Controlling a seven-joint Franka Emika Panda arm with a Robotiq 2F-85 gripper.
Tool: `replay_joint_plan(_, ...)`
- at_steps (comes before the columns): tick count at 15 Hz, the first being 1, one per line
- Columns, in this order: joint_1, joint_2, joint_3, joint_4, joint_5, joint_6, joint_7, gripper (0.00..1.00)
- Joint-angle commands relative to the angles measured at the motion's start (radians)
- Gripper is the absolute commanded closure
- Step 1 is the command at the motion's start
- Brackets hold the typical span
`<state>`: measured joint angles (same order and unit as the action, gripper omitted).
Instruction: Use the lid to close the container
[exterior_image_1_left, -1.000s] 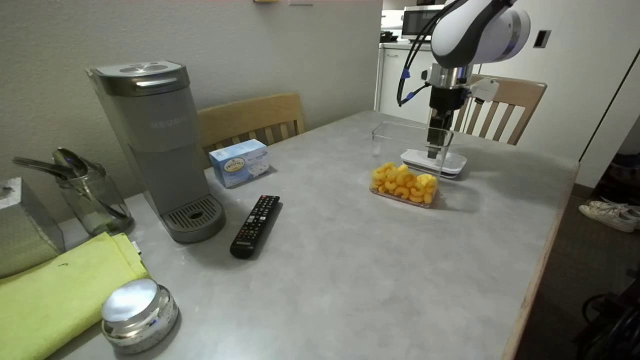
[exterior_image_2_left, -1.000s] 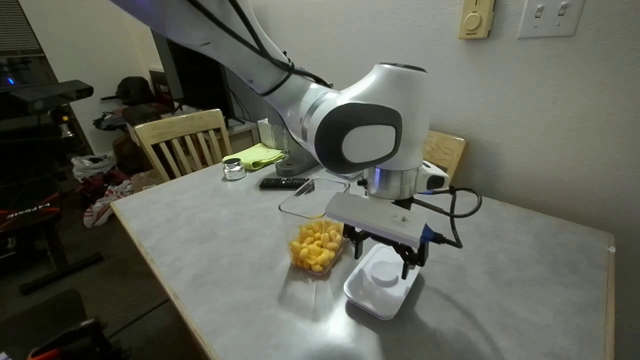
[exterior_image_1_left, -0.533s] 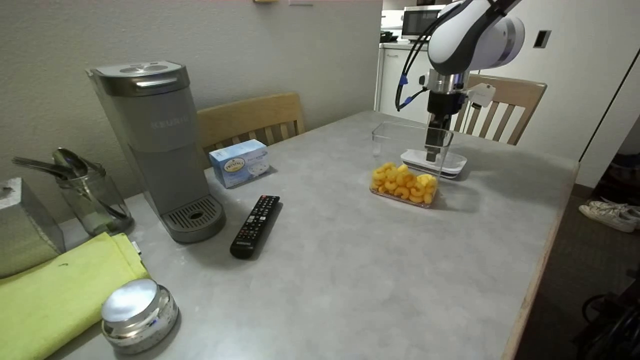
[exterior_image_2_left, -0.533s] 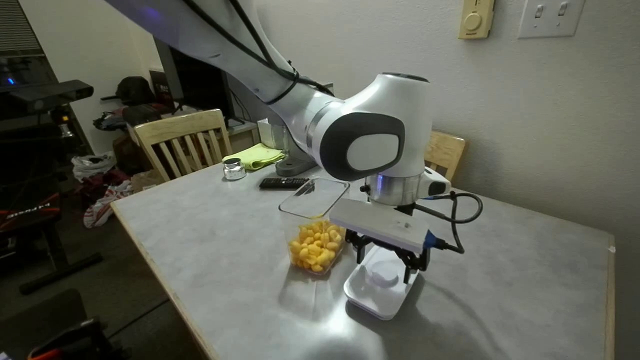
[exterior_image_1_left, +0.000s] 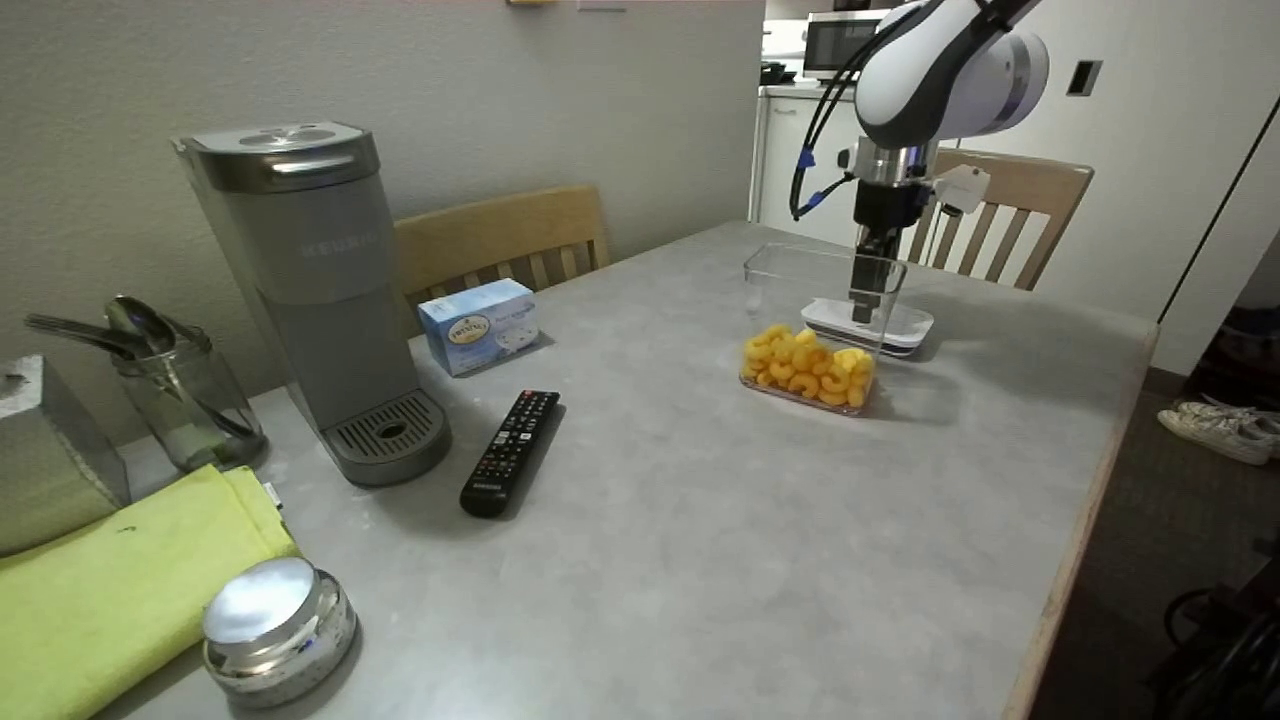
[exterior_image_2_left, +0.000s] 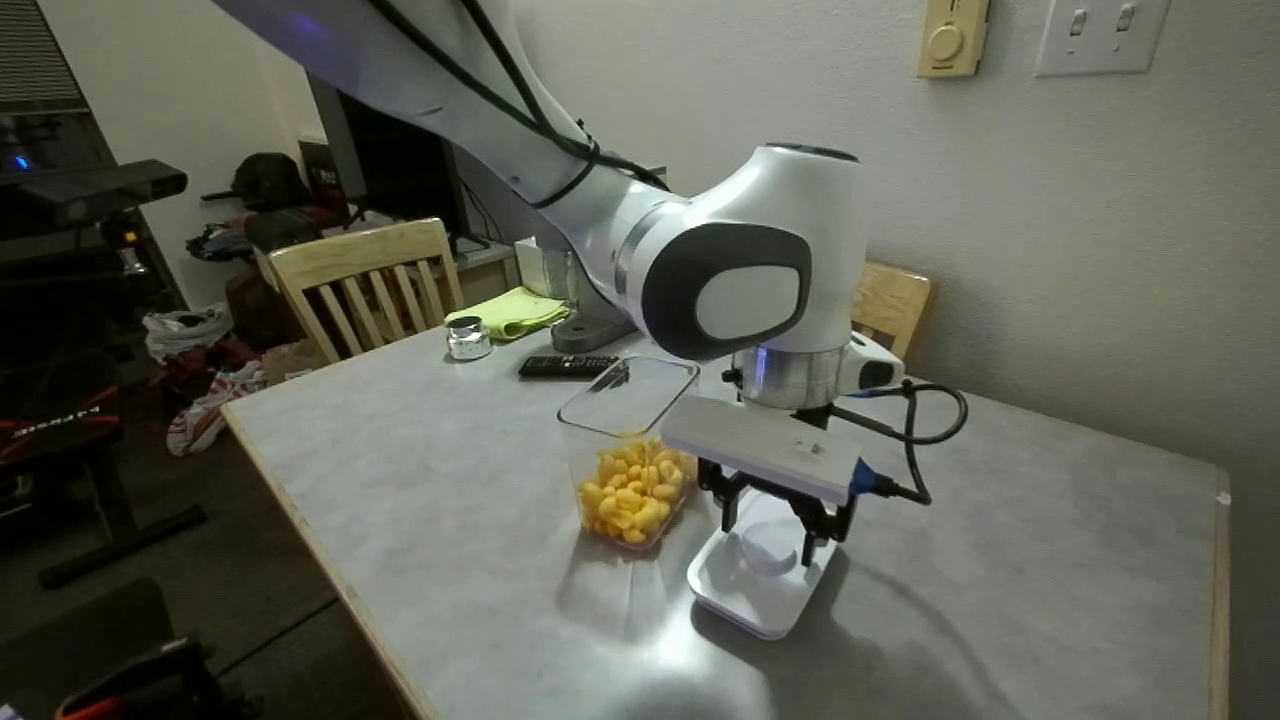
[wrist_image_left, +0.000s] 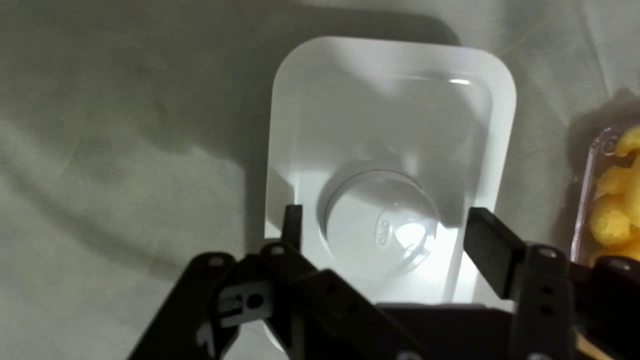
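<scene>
Wrist view: container (wrist_image_left: 585, 198) cut off at right; lid (wrist_image_left: 387, 145) partly behind gripper (wrist_image_left: 385, 226).

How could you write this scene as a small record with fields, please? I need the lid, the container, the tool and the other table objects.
To close: clear rectangular plastic container, uncovered
Contents: curved orange-yellow pieces
To fit: white rectangular lid, lying on the table, apart from the container
Grasp state: tool open, fingers either side of the lid's round button in wrist view; touch unclear
Other objects: Keurig coffee maker, Samsung remote control, Twinings box
Task status: lid not yet on container
</scene>
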<state>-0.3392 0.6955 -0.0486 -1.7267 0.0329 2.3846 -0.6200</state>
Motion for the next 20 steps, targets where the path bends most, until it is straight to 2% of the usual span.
replay_joint_plan(1, -0.017, 0.02, 0.009, 0.025, -0.015, 0.002, -0.014, 0.22)
replay_joint_plan(4, -0.019, 0.02, 0.01, 0.024, -0.014, 0.002, -0.016, 0.26)
replay_joint_plan(6, -0.02, 0.019, 0.011, 0.023, -0.014, 0.002, -0.018, 0.47)
replay_joint_plan(7, -0.021, 0.019, 0.011, 0.022, -0.014, 0.002, -0.019, 0.39)
replay_joint_plan(11, -0.022, 0.018, 0.01, 0.019, -0.018, 0.004, -0.024, 0.24)
replay_joint_plan(13, -0.022, 0.018, 0.009, 0.018, -0.019, 0.005, -0.027, 0.33)
replay_joint_plan(14, -0.023, 0.018, 0.009, 0.018, -0.019, 0.005, -0.029, 0.52)
replay_joint_plan(15, -0.023, 0.018, 0.009, 0.018, -0.019, 0.005, -0.031, 0.54)
replay_joint_plan(17, -0.024, 0.018, 0.01, 0.018, -0.018, 0.006, -0.033, 0.68)
replay_joint_plan(20, -0.024, 0.018, 0.01, 0.018, -0.018, 0.006, -0.036, 0.71)
